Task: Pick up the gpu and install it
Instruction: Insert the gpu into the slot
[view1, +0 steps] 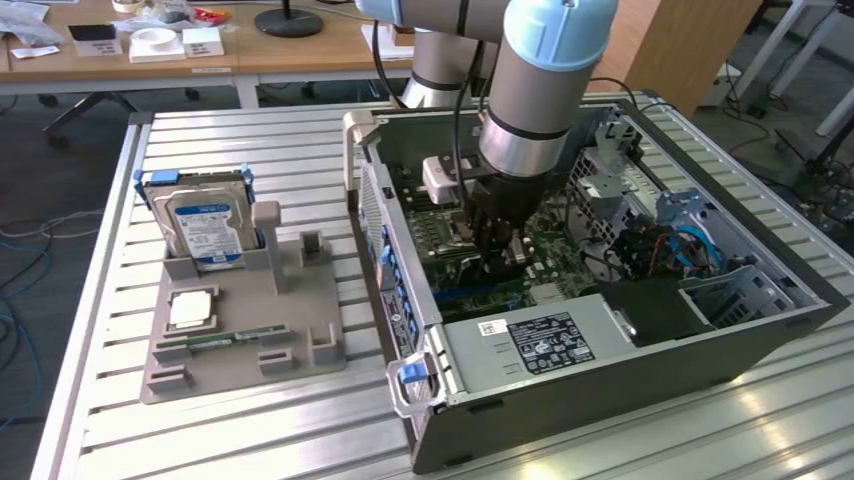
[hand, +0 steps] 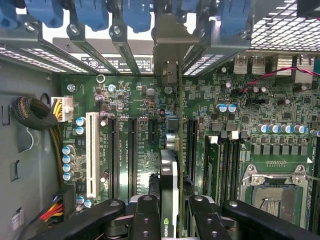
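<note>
I am holding my gripper (hand: 170, 202) deep inside the open computer case (view1: 747, 335); its fingers (hand: 145, 217) are clamping the gpu (hand: 169, 170) from both sides. The card is standing on edge over the motherboard (hand: 130, 100), among the expansion slots; outside the case, the hard drive (view1: 207, 225) is sitting upright in a grey holder (view1: 247, 345).

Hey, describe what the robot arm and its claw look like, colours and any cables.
The arm is a silver-grey tube with pale blue joint caps; a black cable runs alongside it. A whitish box sits at the wrist. The claw is black, its fingers jointed links with round silver screw heads.
</note>
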